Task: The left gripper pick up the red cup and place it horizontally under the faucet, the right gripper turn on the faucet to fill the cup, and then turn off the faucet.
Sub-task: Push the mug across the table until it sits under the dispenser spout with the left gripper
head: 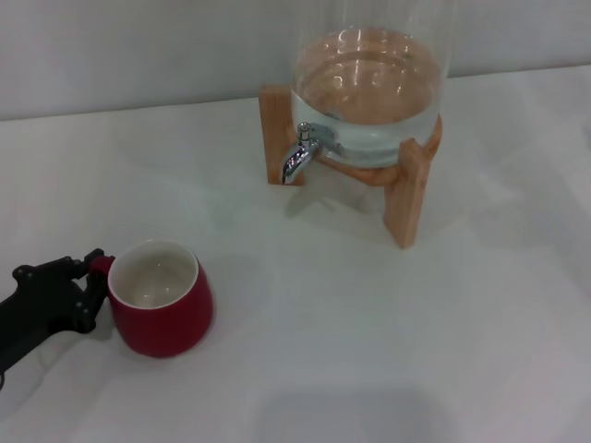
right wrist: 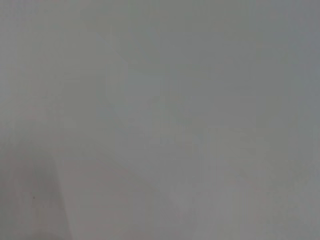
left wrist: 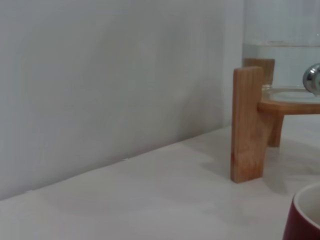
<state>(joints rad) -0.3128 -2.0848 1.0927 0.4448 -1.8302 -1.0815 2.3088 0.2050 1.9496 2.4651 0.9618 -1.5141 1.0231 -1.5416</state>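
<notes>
You have a wide stretch of bare white table (head: 388, 369) between the red cup (head: 163, 300) and the glass water dispenser (head: 369, 83), which sits well apart from the cup, far back near the wall on its wooden stand (head: 411, 198). The faucet (head: 302, 152) juts from the dispenser's front toward you, spout turned down, with clear table beneath it and the stand's legs flanking that space on both sides. The cup stands upright near the table's front left, its cream inside showing and its small handle pointing toward the left gripper (head: 95, 281). That gripper reaches in from the left edge, low over the table, with its black fingers (head: 92, 261) set around the handle, one on each side; you cannot tell from here whether they are pressing it or merely bracketing it. In the left wrist view the cup's rim (left wrist: 305, 215) shows close by, with a stand leg (left wrist: 247, 125) beyond. The right gripper appears nowhere.
</notes>
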